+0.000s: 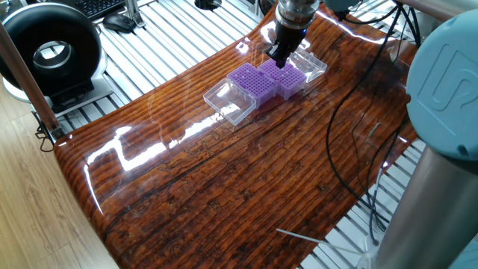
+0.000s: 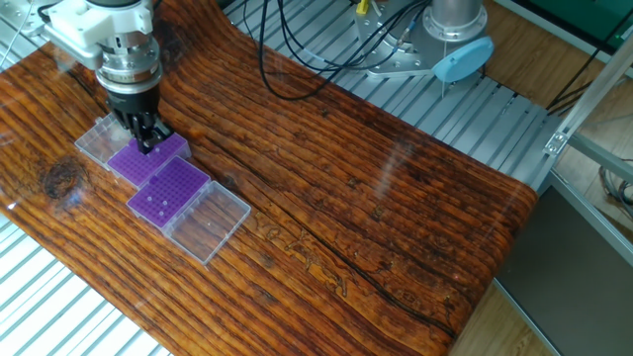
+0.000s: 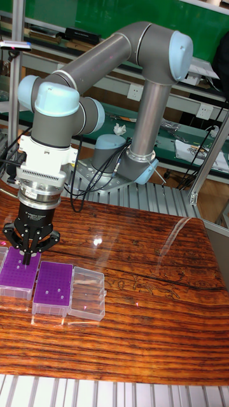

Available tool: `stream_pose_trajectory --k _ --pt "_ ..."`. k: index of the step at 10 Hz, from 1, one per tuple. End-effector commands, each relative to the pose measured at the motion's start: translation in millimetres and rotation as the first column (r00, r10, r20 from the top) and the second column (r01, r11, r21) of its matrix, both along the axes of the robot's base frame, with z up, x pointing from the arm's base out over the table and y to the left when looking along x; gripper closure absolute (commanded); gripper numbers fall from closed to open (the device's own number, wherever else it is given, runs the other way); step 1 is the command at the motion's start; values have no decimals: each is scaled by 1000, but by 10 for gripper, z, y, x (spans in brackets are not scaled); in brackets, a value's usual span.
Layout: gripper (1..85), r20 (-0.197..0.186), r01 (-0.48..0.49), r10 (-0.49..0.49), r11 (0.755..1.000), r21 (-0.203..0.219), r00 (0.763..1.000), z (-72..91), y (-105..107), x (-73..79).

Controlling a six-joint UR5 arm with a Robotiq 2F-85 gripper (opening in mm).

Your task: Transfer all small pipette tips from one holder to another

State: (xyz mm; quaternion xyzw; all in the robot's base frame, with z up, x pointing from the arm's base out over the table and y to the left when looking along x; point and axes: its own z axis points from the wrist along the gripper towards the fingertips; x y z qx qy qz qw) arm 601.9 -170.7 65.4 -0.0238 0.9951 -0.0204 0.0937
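Bare table [image 2: 396, 218] beside racks [image 2: 170, 190] open; cables [image 2: 297, 69] crowd far edge; arm over racks.

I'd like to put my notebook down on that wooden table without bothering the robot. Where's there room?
Bare wood fills the table's long stretch from the clear plastic lid to its far end. It is crowded where the two purple grid racks sit under the robot's hand.
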Motion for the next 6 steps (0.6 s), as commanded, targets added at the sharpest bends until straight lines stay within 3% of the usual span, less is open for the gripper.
stream_pose_trajectory --k 1,6 --pt "847 18 3 -3 1000 16 1000 -2 10 39" --pt "847 25 10 -11 999 42 1000 -10 68 62"
